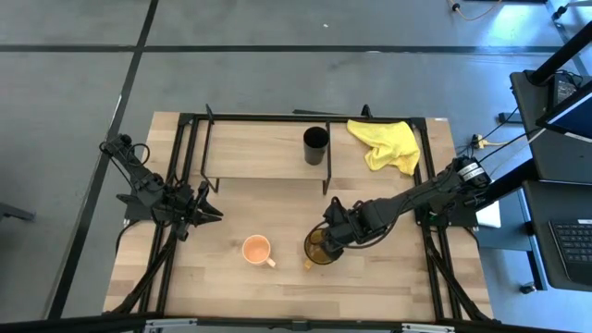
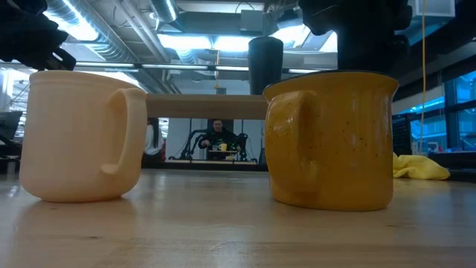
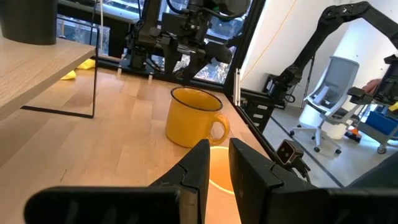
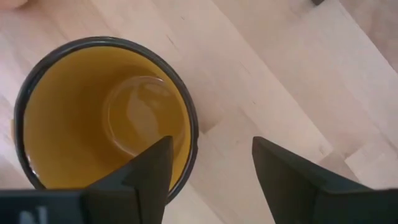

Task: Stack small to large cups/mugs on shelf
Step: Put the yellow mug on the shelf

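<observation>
The amber-yellow mug (image 1: 319, 252) (image 2: 335, 141) stands upright on the table. My right gripper (image 1: 326, 242) (image 4: 211, 149) hovers open over its rim, with one finger above the inside and one outside the wall (image 4: 193, 124). The peach-orange mug (image 1: 256, 249) (image 2: 74, 134) stands upright to its left. The small black cup (image 1: 315, 145) (image 2: 265, 63) stands on the shelf's wooden board (image 1: 259, 153). My left gripper (image 1: 215, 213) (image 3: 219, 155) waits at the table's left, shut to a narrow slit and pointing at the mugs.
A yellow cloth (image 1: 388, 143) (image 2: 420, 167) lies crumpled on the table to the right of the shelf. The shelf's thin black rods (image 1: 326, 171) stand just behind the amber mug. Bare tabletop (image 1: 388, 268) lies near the front edge. A person sits far off in the room (image 2: 217, 138).
</observation>
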`<control>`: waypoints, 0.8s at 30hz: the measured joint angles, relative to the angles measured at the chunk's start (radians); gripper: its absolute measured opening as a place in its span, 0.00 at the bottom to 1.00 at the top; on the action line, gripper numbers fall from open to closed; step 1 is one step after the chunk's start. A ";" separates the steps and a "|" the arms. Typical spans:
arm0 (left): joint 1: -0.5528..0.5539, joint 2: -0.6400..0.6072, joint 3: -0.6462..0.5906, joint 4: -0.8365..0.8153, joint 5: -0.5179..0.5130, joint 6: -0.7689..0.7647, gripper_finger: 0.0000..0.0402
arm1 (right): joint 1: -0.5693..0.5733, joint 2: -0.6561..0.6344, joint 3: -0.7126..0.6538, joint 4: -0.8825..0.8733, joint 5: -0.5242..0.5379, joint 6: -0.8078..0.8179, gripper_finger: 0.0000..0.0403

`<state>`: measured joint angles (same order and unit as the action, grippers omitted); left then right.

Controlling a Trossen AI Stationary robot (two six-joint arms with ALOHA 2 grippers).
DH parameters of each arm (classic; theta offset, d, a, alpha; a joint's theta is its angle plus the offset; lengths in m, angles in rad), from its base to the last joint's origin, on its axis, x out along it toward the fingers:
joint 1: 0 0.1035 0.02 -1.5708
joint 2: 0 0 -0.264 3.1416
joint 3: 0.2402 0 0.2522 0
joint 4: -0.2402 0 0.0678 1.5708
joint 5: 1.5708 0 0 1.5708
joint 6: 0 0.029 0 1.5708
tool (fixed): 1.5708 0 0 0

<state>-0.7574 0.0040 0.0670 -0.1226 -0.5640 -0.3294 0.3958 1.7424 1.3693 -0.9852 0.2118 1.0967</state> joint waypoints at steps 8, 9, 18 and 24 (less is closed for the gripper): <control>0.000 0.000 0.000 0.000 0.000 0.000 0.14 | -0.001 0.031 -0.001 0.025 0.004 0.033 0.55; 0.000 0.000 0.000 0.000 0.000 0.000 0.14 | -0.001 0.036 0.000 0.036 0.004 0.032 0.55; 0.000 0.000 0.000 0.000 0.000 0.000 0.14 | -0.008 0.048 -0.001 0.025 0.031 0.047 0.55; 0.000 0.000 0.000 0.000 0.000 0.000 0.14 | -0.009 0.061 -0.001 0.029 0.033 0.074 0.55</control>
<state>-0.7570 0.0040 0.0673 -0.1223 -0.5639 -0.3293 0.3870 1.8039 1.3682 -0.9558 0.2451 1.1703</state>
